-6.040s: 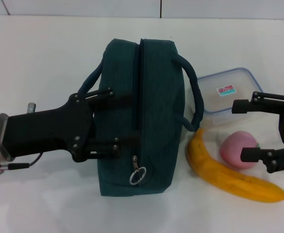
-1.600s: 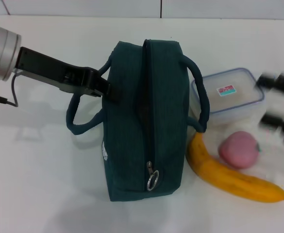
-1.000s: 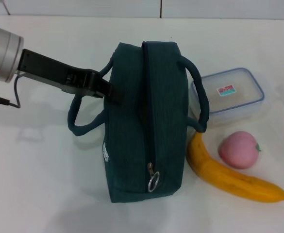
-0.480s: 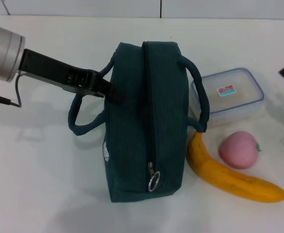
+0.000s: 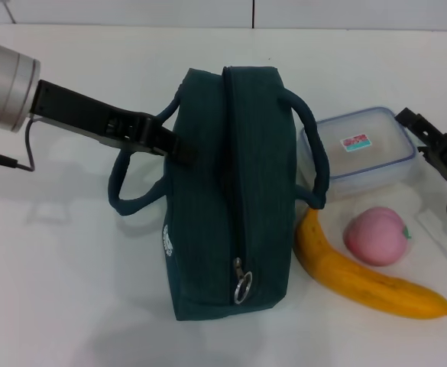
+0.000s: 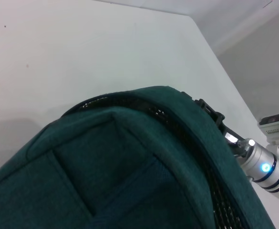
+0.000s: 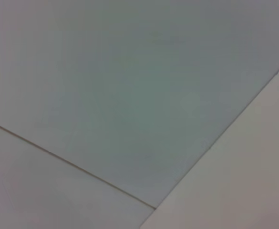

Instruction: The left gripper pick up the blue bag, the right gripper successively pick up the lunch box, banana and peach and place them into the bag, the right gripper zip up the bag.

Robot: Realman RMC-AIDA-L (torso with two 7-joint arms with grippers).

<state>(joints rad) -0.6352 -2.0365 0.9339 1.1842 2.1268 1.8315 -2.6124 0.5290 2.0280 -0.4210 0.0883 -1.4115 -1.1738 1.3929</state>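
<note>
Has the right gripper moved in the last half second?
Yes. The right gripper has come inward from the frame's right edge toward the lunch box, and now sits just beside its right rim, above the peach.

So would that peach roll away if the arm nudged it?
Probably: the peach looks round and lies free on the smooth table. The banana right beside it might block a roll that way. It may bruise if squeezed hard.

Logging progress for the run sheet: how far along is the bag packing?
Early stage. Done: nothing is packed. The lunch box, banana and peach lie on the table. In hand: the left end effector is at the blue bag by its handle; the right end effector is beside the lunch box. Left: all three placements, then zipping.
</note>
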